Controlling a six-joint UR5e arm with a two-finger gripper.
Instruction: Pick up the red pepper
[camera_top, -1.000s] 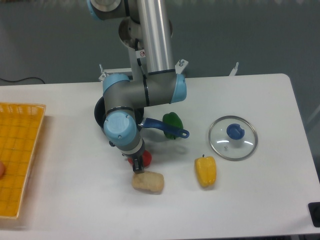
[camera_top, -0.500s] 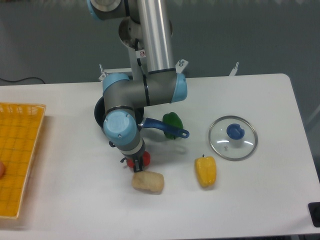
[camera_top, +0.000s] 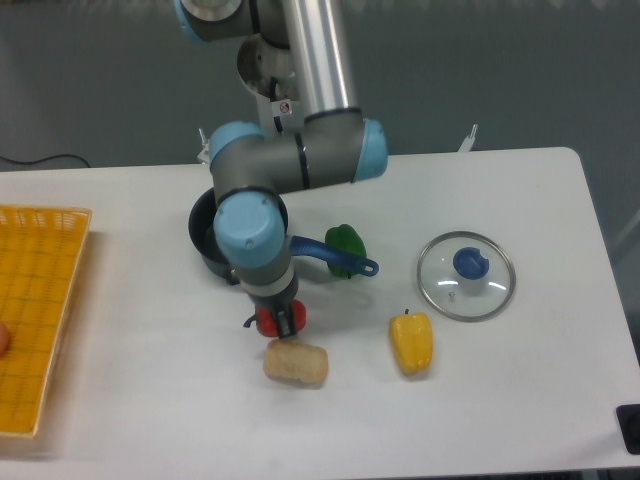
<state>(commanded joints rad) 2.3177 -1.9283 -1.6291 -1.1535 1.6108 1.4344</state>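
Grasp step: my gripper (camera_top: 281, 321) sat over the red pepper (camera_top: 270, 321), apparently pinching it, bread roll (camera_top: 296, 363) at 6 o'clock; next I judged a straight lift.

Bread roll (camera_top: 296, 363) crowds red pepper (camera_top: 270, 320) in front; pot (camera_top: 215, 240) behind; left side open.
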